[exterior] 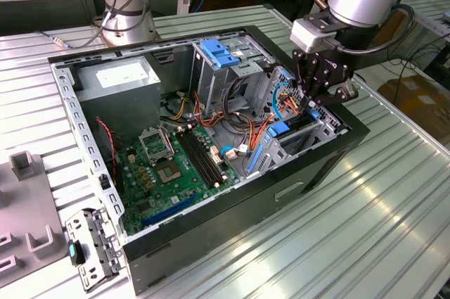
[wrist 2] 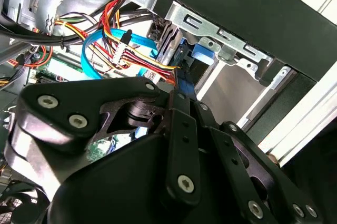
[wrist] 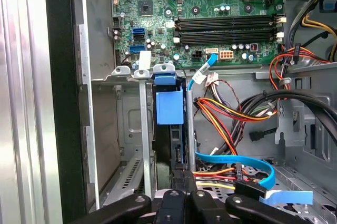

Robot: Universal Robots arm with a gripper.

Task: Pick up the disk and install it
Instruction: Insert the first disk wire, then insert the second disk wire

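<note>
The disk (wrist: pixel 169 107) stands on edge in a slot of the metal drive cage (wrist: pixel 131 124) inside the open computer case (exterior: pixel 281 193). Its blue rail end and dark thin edge face the first wrist view. My gripper (wrist: pixel 181 184) sits right over the disk's near edge, shut, with black fingers (wrist 2: pixel 181 129) near the blue strip of the disk (wrist 2: pixel 185 79). In the exterior view my gripper (exterior: pixel 318 98) hangs over the cage at the case's right end, and the disk (exterior: pixel 295 129) reaches down into the slot beneath it.
Bundles of orange, red and blue cables (wrist: pixel 237 124) run beside the cage. The green motherboard (exterior: pixel 176 165), grey power-supply box (exterior: pixel 119 81) and blue latch piece (exterior: pixel 219 53) fill the case. A second arm's base (exterior: pixel 126 3) stands behind. A loose bracket (exterior: pixel 91 243) lies at the exterior view's left.
</note>
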